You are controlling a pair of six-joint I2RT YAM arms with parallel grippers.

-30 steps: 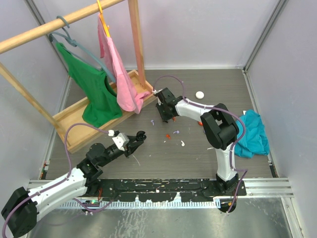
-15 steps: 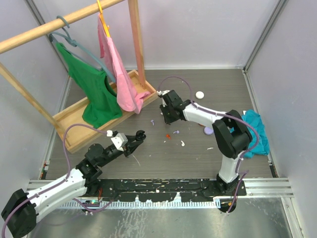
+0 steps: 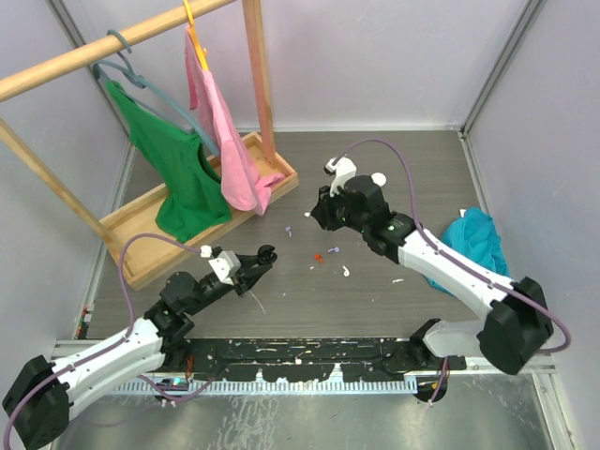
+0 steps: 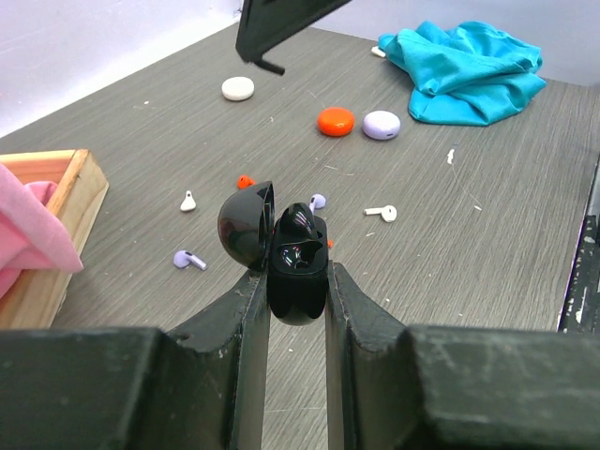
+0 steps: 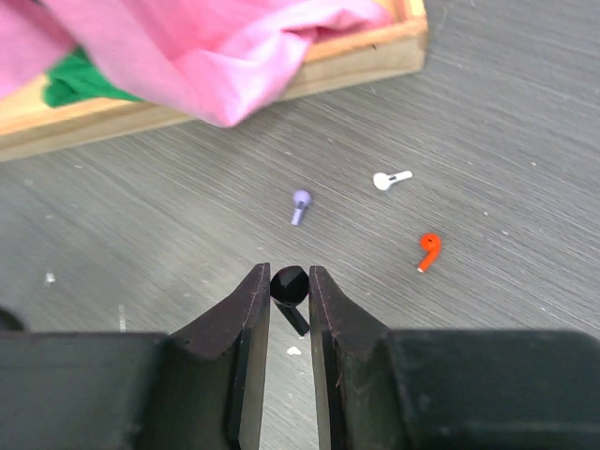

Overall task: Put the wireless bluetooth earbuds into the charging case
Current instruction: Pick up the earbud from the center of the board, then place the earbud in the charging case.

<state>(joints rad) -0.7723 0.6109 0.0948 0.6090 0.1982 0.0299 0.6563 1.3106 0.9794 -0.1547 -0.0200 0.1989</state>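
My left gripper point(image 4: 296, 274) is shut on the open black charging case point(image 4: 298, 302) and holds it above the table, lid point(image 4: 246, 225) swung to the left. It also shows in the top view point(image 3: 263, 256). My right gripper point(image 5: 289, 274) is shut on a black earbud point(image 5: 290, 284), whose stem points down and back between the fingers. In the top view it point(image 3: 319, 215) hovers near the rack's end. On the table below lie loose earbuds: a lilac one point(image 5: 300, 202), a white one point(image 5: 389, 178) and a red one point(image 5: 427, 251).
A wooden clothes rack base point(image 3: 141, 246) with green and pink garments stands at the left. A white round case point(image 3: 378, 179), an orange case point(image 4: 336, 120), a lilac case point(image 4: 382, 124) and a teal cloth point(image 3: 476, 246) lie to the right. More earbuds point(image 3: 345, 272) are scattered mid-table.
My right arm has swung its elbow out to the right and low, and its gripper has risen near the rack's end. The left arm has barely moved.
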